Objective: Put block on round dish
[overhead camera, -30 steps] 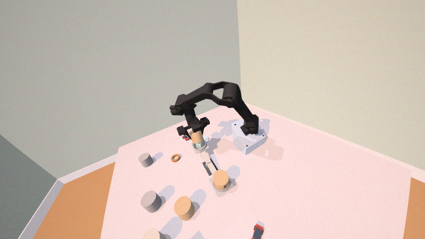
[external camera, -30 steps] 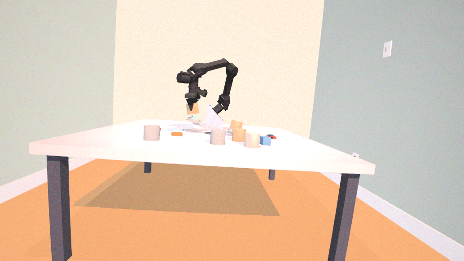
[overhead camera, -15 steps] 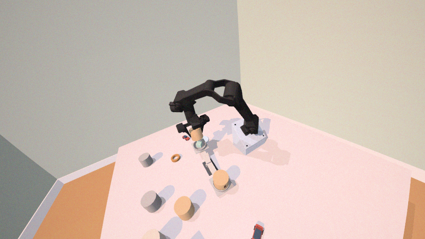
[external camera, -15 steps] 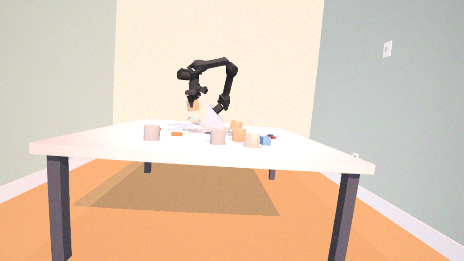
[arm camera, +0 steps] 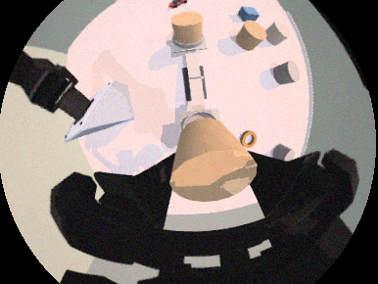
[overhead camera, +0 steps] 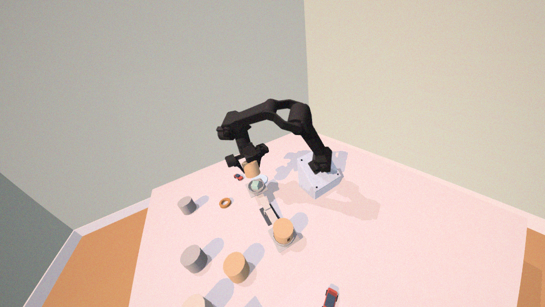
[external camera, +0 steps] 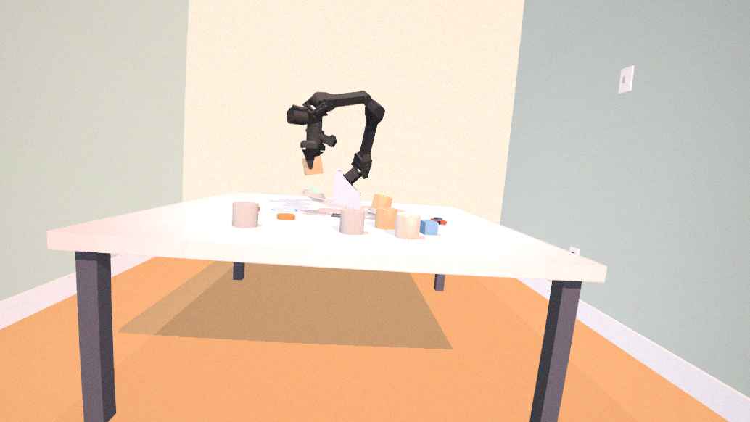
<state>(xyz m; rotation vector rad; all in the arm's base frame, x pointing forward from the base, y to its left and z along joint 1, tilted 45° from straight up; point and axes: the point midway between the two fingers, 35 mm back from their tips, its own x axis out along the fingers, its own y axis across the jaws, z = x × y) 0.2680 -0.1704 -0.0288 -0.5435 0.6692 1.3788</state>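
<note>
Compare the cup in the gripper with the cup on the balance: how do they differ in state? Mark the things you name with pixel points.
The held cup (overhead camera: 252, 169) (external camera: 312, 166) (arm camera: 211, 152) hangs in the air, gripped by the gripper (overhead camera: 249, 165) (external camera: 311, 163); the seated cup (overhead camera: 283, 230) (external camera: 381, 201) (arm camera: 187, 28) rests on one balance end, ungripped.
The held cup is off its end, where the green block (overhead camera: 255, 185) (external camera: 313, 190) lies exposed; the seated cup covers its own end.
Both are tan.
</note>
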